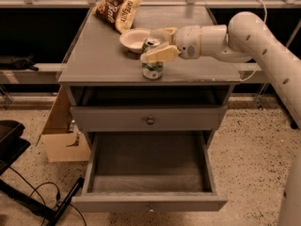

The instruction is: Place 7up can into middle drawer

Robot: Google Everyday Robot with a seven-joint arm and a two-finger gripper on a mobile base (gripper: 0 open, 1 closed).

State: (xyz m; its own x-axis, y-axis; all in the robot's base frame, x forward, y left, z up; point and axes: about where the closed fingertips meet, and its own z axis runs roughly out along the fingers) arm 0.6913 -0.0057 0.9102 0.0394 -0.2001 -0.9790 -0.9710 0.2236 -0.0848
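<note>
The 7up can stands upright near the front edge of the grey cabinet top. My gripper reaches in from the right and is open. One finger lies across the front of the can's upper part. The other finger is behind the can. The can rests on the top. The middle drawer is pulled out wide below, its dark tray interior bare, with its front panel nearest the camera.
A white bowl sits just behind the can, and one snack bag lies at the back. A closed drawer front with a knob is above the open drawer. A cardboard box and black cables are on the floor at left.
</note>
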